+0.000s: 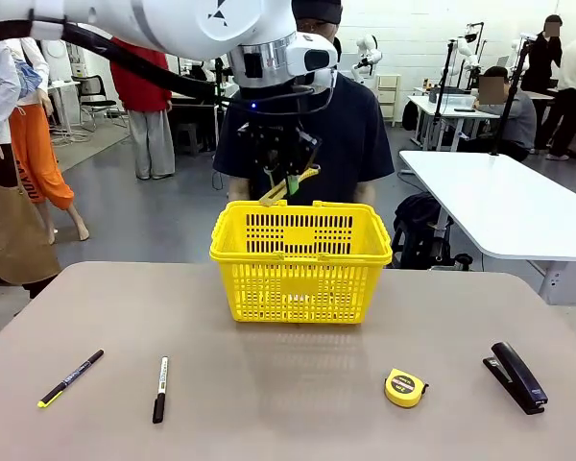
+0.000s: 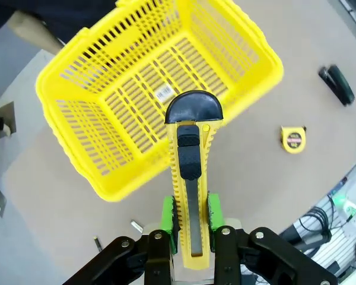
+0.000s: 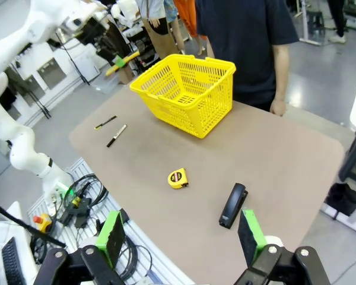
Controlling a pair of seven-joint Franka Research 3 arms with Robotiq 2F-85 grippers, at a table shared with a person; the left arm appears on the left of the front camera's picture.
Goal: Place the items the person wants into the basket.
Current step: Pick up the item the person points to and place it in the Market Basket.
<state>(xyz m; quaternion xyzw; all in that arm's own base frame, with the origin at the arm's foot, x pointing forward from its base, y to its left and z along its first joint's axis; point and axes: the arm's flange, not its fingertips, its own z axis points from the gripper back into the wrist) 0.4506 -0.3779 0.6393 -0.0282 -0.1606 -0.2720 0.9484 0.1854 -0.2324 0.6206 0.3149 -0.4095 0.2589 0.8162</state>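
Note:
My left gripper (image 1: pixel 286 171) hangs over the yellow basket (image 1: pixel 300 259), shut on the yellow-and-black utility knife (image 1: pixel 290 184). In the left wrist view the knife (image 2: pixel 190 178) sits clamped between the green pads (image 2: pixel 168 214), pointing down at the basket (image 2: pixel 124 119) and its bare floor. The round yellow tape measure (image 1: pixel 404 387) and the black stapler (image 1: pixel 516 376) lie on the table at the front right. My right gripper (image 3: pixel 181 234) stands open high above the table's near edge, with nothing between its fingers. The person (image 1: pixel 365 134) in a dark T-shirt stands behind the basket.
Two marker pens (image 1: pixel 70 377) (image 1: pixel 160 388) lie at the front left of the brown table (image 1: pixel 288 423). In the right wrist view the stapler (image 3: pixel 232 205) and tape measure (image 3: pixel 178 178) lie nearest to my right gripper. A white table (image 1: pixel 499 202) stands behind on the right.

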